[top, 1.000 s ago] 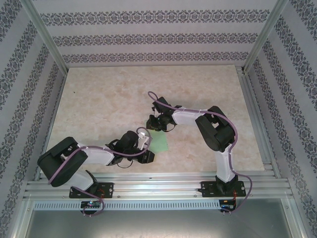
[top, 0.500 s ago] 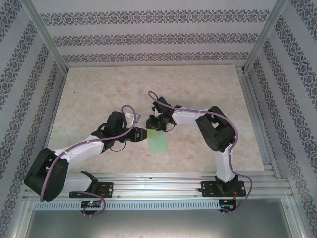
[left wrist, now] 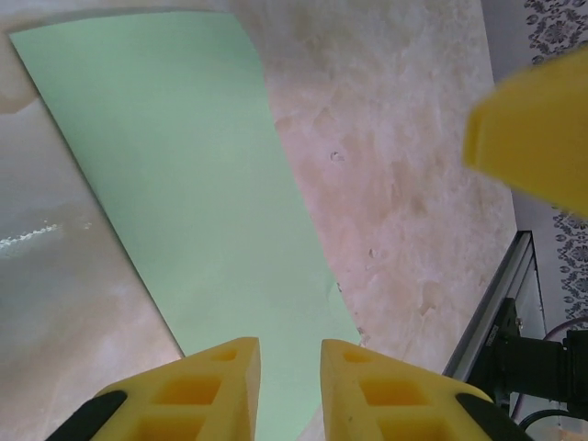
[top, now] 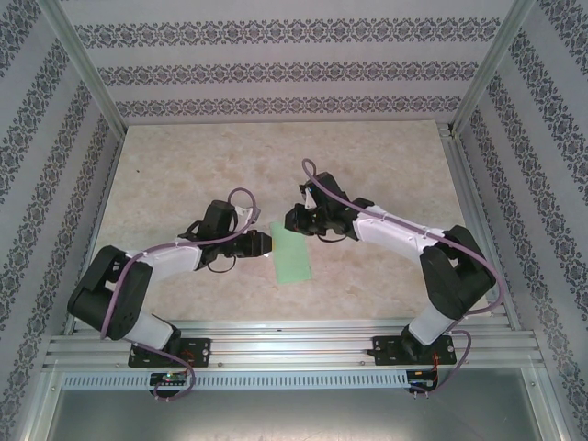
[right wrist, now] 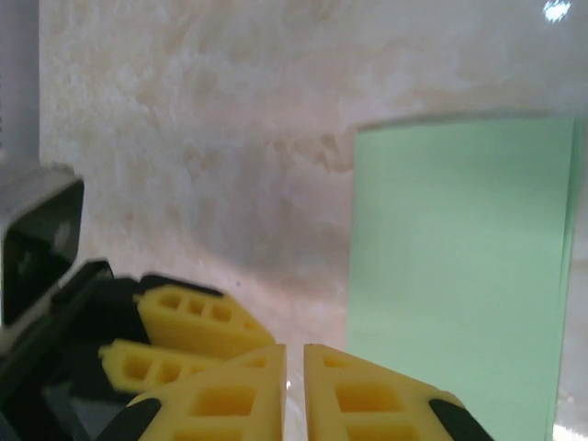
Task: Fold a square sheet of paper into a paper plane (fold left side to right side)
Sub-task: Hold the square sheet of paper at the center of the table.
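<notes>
From the top camera I see the square sheet of paper (top: 292, 255) lying flat on the marbled tabletop (top: 184, 175), just in front of centre. It reads as a narrow mint-green strip, angled slightly, between the two arms. Its surface is plain, unprinted green in all three views.

The left gripper (top: 264, 243) sits at the strip's far left corner, and the right gripper (top: 290, 219) sits just beyond its far end. The two are near each other but apart. Purple cables run along both arms.

The left wrist camera gives me what the overhead cannot. The left gripper (left wrist: 287, 354) has its yellow fingers drawn close, with only a narrow slit between them, and the paper (left wrist: 193, 184) shows through that slit. The tips do not press on it. One yellow finger (left wrist: 537, 119) of the other arm pokes in at the upper right, and the aluminium rail (left wrist: 487, 322) shows at the lower right.

On the right wrist camera, the right gripper (right wrist: 294, 354) is closed, fingers almost touching, with nothing between them. It hangs over bare table at the paper's (right wrist: 459, 266) left edge. Here alone I see a thin band of slightly different shade along the paper's right edge. The left gripper (right wrist: 175, 331) appears low on the left, and a white glare spot (right wrist: 556, 11) sits at the top right.
</notes>
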Controlling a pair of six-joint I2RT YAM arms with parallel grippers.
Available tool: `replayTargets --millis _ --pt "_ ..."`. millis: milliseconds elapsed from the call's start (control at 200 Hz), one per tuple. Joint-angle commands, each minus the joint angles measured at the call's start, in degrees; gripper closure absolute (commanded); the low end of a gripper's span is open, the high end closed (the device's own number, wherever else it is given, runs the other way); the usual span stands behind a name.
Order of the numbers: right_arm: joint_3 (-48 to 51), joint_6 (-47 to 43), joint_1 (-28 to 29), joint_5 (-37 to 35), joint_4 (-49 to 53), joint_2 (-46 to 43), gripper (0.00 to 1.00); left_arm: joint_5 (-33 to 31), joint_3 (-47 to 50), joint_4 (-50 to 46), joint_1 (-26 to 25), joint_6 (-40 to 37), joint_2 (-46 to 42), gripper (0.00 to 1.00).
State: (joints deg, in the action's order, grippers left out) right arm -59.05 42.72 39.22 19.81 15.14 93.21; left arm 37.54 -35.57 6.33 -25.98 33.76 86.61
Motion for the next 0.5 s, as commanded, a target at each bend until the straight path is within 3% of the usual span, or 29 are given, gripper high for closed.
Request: replayTargets --millis 0,230,495 --pt "5.49 5.13 4.71 -0.1 -6.12 -0.82 0.9 2.52 -2.05 5.43 0.36 0.81 3.55 0.78" --pt "10.41 10.31 12.35 -3.18 -14.51 2.21 0.94 3.0 -5.19 8.78 0.39 1.75 11.36 0.81" --pt "10.71 12.51 14.63 -3.2 -16.83 9.09 0.95 3.12 -7.69 8.52 0.31 1.23 14.76 0.81"
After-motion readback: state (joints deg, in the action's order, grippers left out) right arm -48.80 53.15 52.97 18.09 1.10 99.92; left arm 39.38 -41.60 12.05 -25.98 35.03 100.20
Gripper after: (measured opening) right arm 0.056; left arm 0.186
